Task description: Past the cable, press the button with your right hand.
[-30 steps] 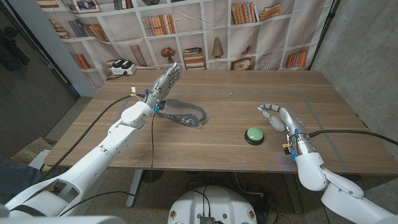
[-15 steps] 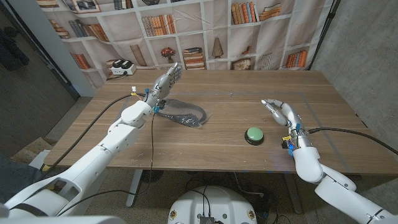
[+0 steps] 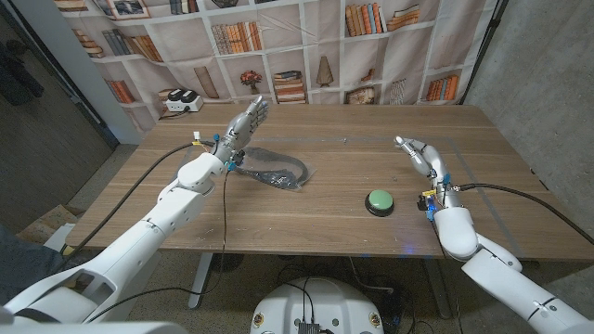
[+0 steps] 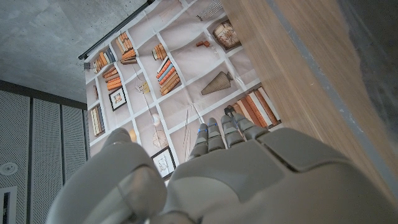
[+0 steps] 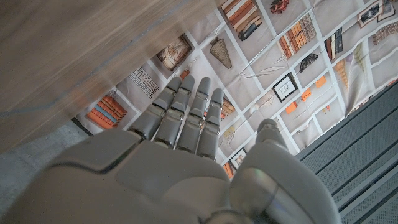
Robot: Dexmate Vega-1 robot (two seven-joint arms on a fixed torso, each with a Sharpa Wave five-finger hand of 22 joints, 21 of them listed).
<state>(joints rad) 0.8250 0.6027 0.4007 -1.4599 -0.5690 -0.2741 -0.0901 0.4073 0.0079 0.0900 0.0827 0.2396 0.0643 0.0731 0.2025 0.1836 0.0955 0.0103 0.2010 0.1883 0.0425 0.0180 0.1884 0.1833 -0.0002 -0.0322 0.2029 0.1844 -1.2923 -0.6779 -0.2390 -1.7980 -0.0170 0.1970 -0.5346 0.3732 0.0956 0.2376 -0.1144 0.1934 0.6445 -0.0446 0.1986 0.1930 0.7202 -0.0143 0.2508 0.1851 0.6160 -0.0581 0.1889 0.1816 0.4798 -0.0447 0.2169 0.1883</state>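
Button [image 3: 379,201] not yet pressed; the press itself remained, judging by the gap. It was a low green dome on a dark base, sitting near the table's [image 3: 483,139] front edge, right of centre. Right hand [image 3: 423,160] hovered near it toward the right edge, fingers partly curled, holding nothing. Cable [image 3: 272,170] lay bagged left of centre. Left hand [image 3: 243,125] was raised beside it, fingers straight, empty.
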